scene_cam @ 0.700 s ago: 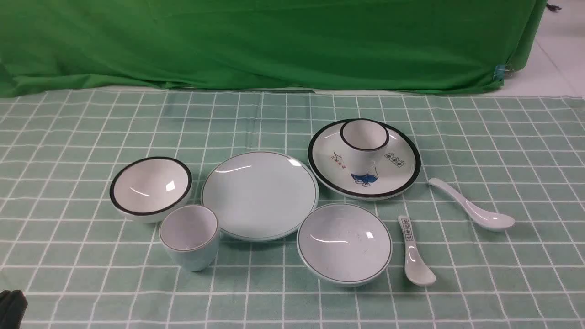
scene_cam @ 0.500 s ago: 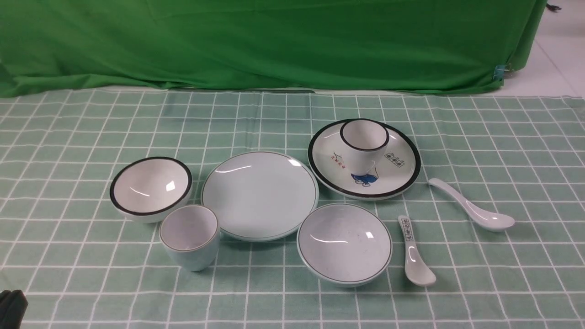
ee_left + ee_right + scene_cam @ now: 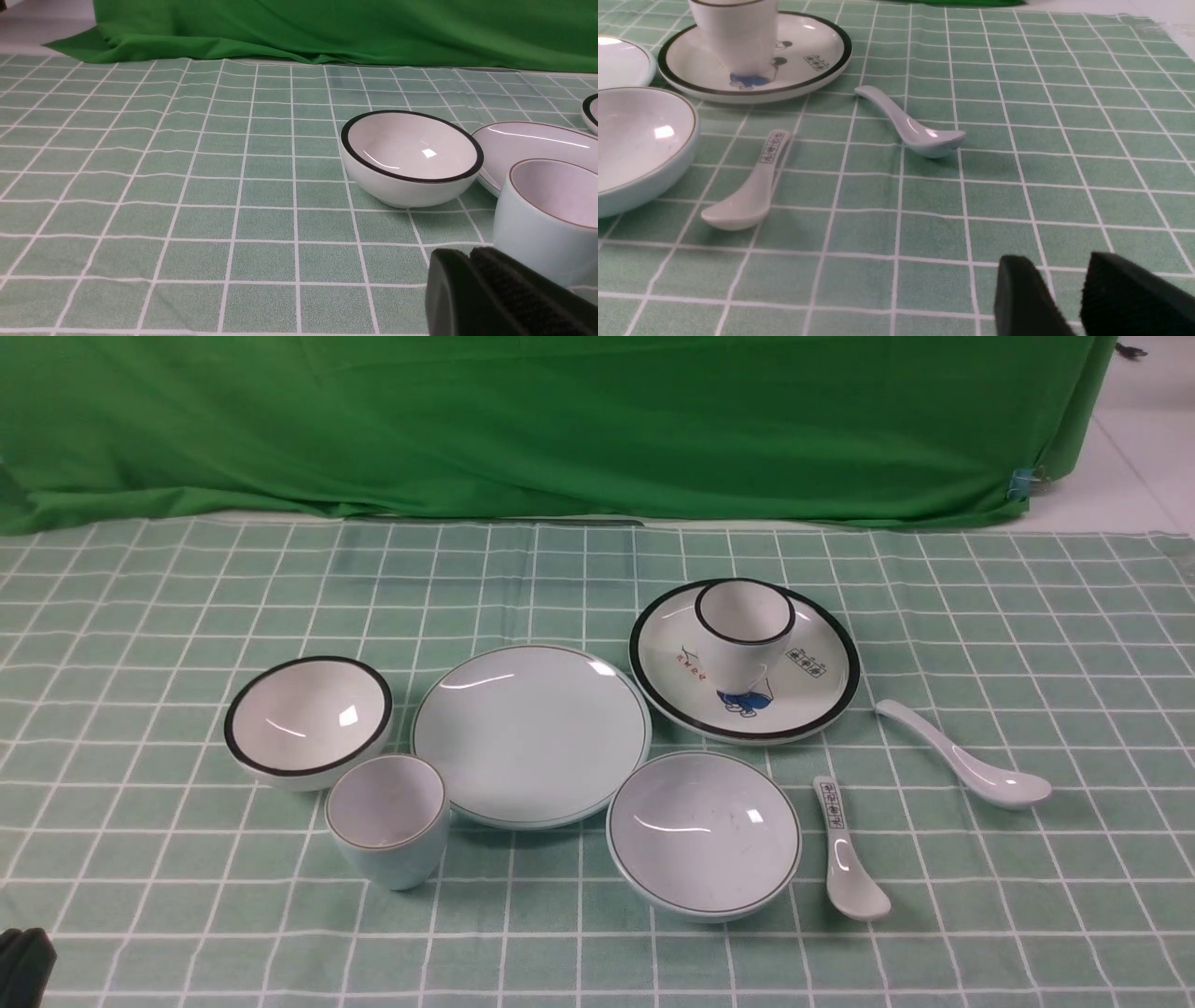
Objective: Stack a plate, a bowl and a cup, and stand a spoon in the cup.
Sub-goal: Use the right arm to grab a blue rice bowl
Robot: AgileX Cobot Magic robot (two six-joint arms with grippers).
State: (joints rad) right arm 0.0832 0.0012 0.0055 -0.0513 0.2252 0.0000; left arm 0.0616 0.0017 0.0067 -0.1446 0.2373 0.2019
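Just beside the plate (image 3: pixel 530 735) on the desk (image 3: pixel 187 607) sit the bowl (image 3: pixel 703 833), near-right, and the cup (image 3: pixel 387 821), near-left; the spoon (image 3: pixel 971 770) lies further right. All look glazed, slippery and chippable, so pinch the rims. The right gripper (image 3: pixel 1057 261) is slightly open and empty; the left gripper (image 3: pixel 469 254), I cannot tell.

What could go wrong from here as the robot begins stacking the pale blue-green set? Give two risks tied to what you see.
Mix-up: the printed spoon lies between the bowl and the plain spoon, so the wrong one might be taken. Knocking: the cup stands close to the black-rimmed bowl and the plate, leaving little room for a grasp.
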